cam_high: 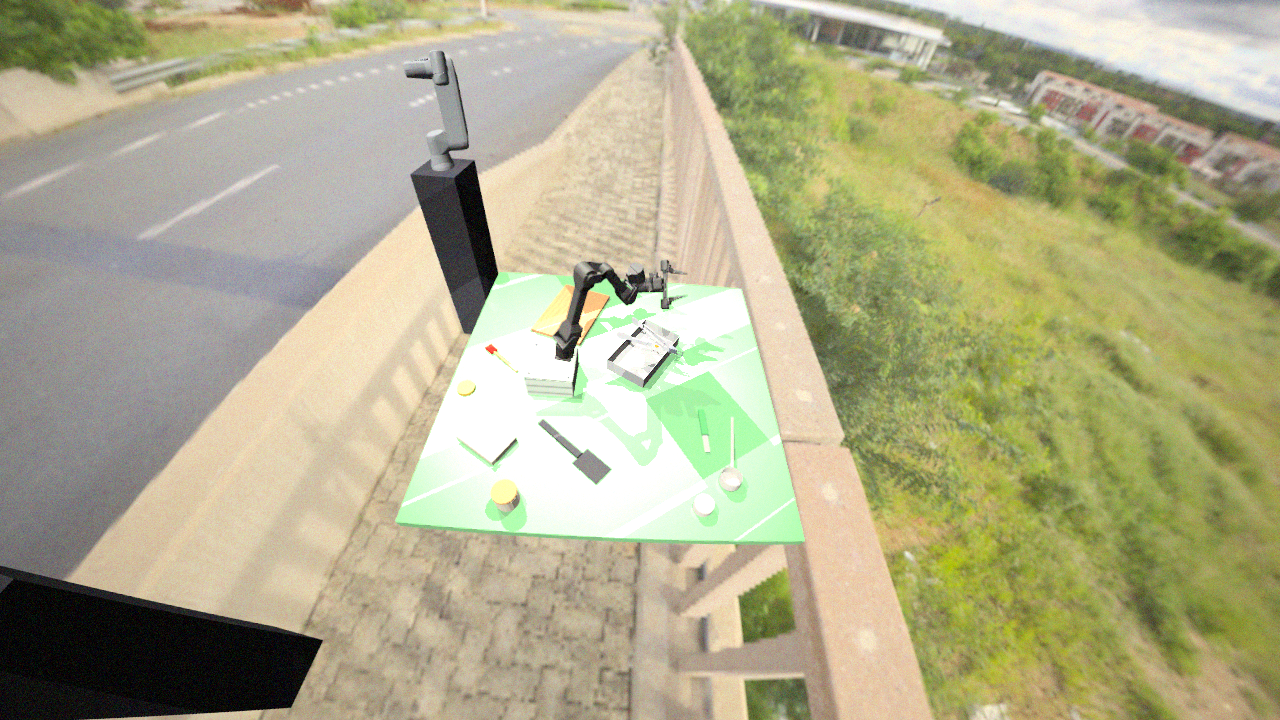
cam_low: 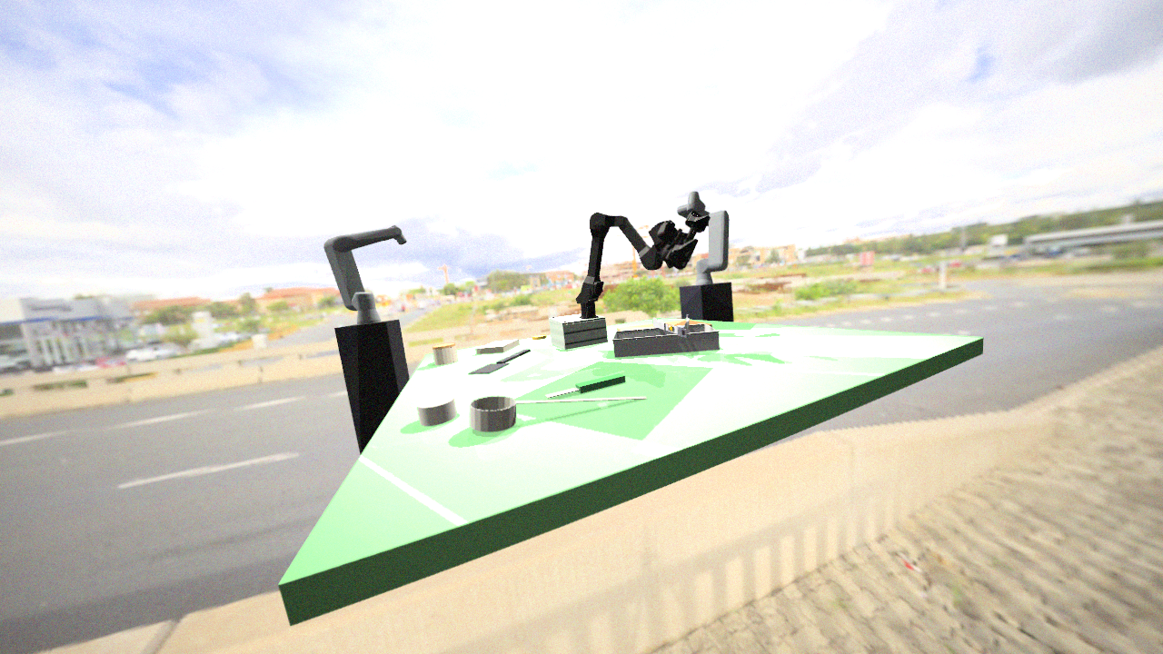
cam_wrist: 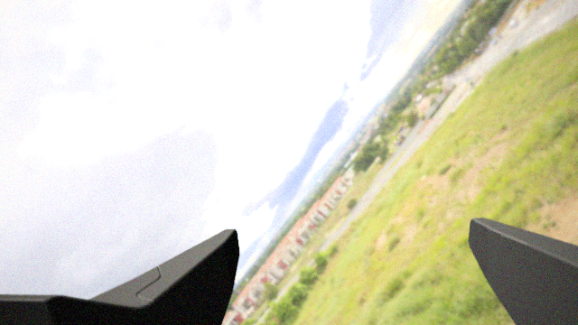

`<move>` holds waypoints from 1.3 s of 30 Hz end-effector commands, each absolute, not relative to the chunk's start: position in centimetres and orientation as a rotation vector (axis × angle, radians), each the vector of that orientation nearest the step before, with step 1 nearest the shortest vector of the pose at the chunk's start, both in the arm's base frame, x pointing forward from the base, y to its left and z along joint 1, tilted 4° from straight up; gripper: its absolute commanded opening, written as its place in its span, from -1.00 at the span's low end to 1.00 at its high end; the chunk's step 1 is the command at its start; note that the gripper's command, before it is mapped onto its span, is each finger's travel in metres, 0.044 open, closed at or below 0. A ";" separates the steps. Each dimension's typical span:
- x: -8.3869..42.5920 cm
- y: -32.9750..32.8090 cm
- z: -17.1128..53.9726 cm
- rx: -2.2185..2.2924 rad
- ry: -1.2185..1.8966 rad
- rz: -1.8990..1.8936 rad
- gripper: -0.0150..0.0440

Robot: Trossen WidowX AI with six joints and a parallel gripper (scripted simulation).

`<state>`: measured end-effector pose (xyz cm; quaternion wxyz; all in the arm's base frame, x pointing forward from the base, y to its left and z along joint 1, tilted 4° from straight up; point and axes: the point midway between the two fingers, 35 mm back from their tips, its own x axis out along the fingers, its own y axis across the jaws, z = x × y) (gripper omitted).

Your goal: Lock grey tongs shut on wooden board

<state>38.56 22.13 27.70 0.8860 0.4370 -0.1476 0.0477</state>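
Closest to the wrist camera, the black wedge-fingered gripper (cam_high: 677, 288) (cam_low: 690, 240) (cam_wrist: 351, 236) is spread wide with nothing between its fingers, raised above the table and aimed outward. The slim grey metal tongs (cam_high: 650, 344) (cam_low: 681, 329) lie open across the dark rectangular roasting tin (cam_high: 625, 372) (cam_low: 666, 345), whose walls probably prop their arms within reach. The flat orange-brown wooden board (cam_high: 550, 315) awaits them; squeezing must come first, with tips upward, because gravity works the lock.
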 end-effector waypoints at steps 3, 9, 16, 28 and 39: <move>39.0 22.5 27.3 0.887 -0.280 0.101 1.00; 42.9 24.9 22.9 0.697 0.016 0.104 1.00; 44.5 24.8 15.3 0.500 0.505 0.044 1.00; 42.0 22.1 11.4 0.490 1.040 -0.068 1.00; 34.7 18.0 9.3 0.375 1.442 -0.282 1.00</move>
